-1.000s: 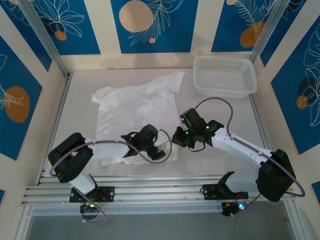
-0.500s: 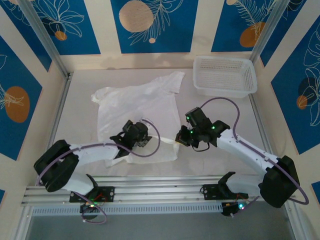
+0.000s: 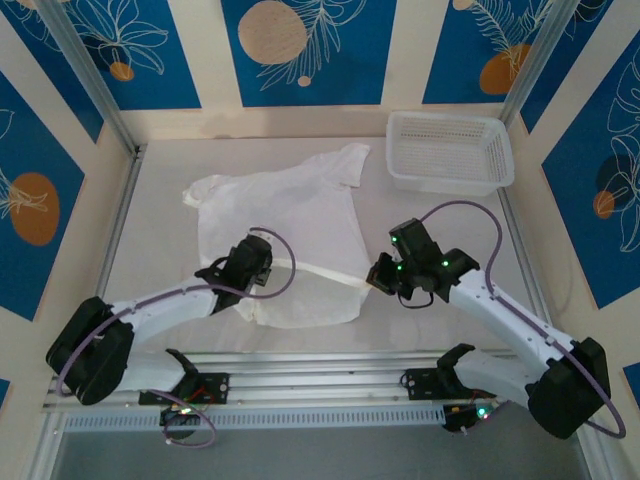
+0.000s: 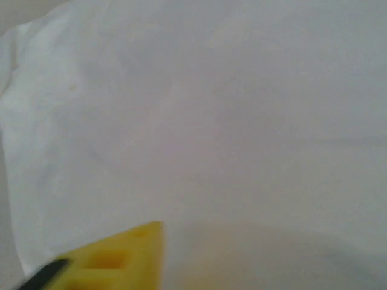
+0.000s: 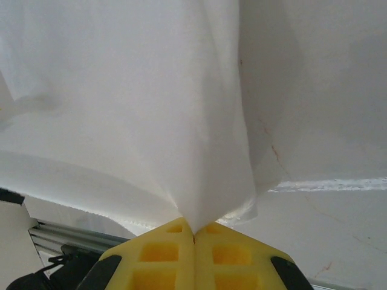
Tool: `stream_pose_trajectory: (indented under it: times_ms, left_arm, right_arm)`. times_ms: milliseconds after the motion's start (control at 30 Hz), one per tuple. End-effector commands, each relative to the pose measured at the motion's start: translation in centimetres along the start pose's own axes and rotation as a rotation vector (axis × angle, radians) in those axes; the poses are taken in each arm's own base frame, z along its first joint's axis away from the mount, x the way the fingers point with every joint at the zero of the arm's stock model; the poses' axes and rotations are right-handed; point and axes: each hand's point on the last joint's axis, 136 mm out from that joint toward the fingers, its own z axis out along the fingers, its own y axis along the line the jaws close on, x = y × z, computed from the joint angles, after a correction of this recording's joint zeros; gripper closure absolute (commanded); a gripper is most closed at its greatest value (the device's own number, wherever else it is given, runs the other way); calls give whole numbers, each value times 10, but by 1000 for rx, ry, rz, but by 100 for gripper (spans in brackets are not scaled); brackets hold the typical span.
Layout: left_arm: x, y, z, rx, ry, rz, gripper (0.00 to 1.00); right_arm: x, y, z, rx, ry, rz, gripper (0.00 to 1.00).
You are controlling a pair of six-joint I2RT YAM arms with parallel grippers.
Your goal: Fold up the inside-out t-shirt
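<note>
Right wrist shows right claw (image 5: pixel 193 232) clamped on the t-shirt (image 5: pixel 151 90); whether left claw (image 3: pixel 232 272) grips, I cannot tell; basket (image 3: pixel 447 184) stands apart.

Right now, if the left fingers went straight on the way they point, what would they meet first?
The shirt: its white cloth lies directly ahead of the left fingers, apparently very close, though depth is unclear.

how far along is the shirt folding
Done: nothing folded; the t-shirt lies spread mostly flat on the table. In hand: right gripper pinches its lower hem corner, left gripper hovers over its left half. Left: every fold.
</note>
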Motion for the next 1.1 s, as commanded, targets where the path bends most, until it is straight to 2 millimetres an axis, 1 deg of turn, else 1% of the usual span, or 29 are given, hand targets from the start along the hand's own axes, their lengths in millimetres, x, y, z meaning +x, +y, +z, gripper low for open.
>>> stream_pose_trajectory:
  times_ms: [0,33,67,100,167,200,267,333,400,467,533,567,667,767,800,867,900,967,1000,1067]
  left_arm:
    - [-24,-32,-24,242,-75,13,89]
    - [-31,-33,-31,259,-84,-7,99]
    - [-35,-30,-35,256,-80,-22,100]
    - [-39,-28,-39,249,-74,-28,100]
    - [-47,-26,-45,253,-62,-34,100]
    - [-50,-26,-48,261,-61,-47,100]
    - [-60,-26,-53,275,-64,-87,100]
    - [-67,-24,-55,274,-46,-118,100]
    - [-74,-21,-57,277,-25,-144,100]
    - [-84,-22,-63,300,-23,-170,100]
    - [-94,-23,-69,332,-35,-183,100]
    - [-100,-23,-73,345,-44,-190,100]
    - [-112,-21,-83,368,-49,-193,100]
    - [-119,-17,-91,374,-22,-180,100]
    - [-120,-15,-94,374,-15,-179,100]
    - [-124,-13,-100,390,-15,-181,100]
    - [-126,-14,-103,405,-18,-181,100]
    - [-130,-16,-109,440,-25,-189,100]
    - [-132,-19,-112,460,-26,-196,100]
    - [-140,-29,-121,543,-36,-215,100]
  right_arm:
    - [1,4,-7,-23,-5,-55,83]
    - [-1,15,-13,-57,-29,-112,71]
    - [-3,27,-21,-89,-76,-174,58]
    - [-5,36,-30,-117,-135,-230,50]
    - [-5,64,-48,-229,-270,-408,46]
    - [-2,78,-53,-289,-326,-499,47]
    - [14,108,-56,-370,-425,-722,53]
    - [28,133,-50,-365,-493,-893,61]
    - [43,157,-34,-339,-542,-1044,71]
    - [59,181,-12,-329,-618,-1172,83]
    - [62,198,6,-312,-745,-1256,96]
    - [58,204,18,-267,-816,-1308,100]
    - [32,218,43,-74,-1044,-1451,100]
    - [7,227,62,90,-1212,-1587,100]
    - [0,229,68,139,-1241,-1627,100]
    - [-21,232,81,258,-1294,-1695,100]
    - [-31,233,83,291,-1319,-1707,100]
    - [-58,234,80,347,-1366,-1689,100]
    - [-69,233,83,354,-1343,-1693,100]
    - [-105,224,93,358,-1235,-1642,100]
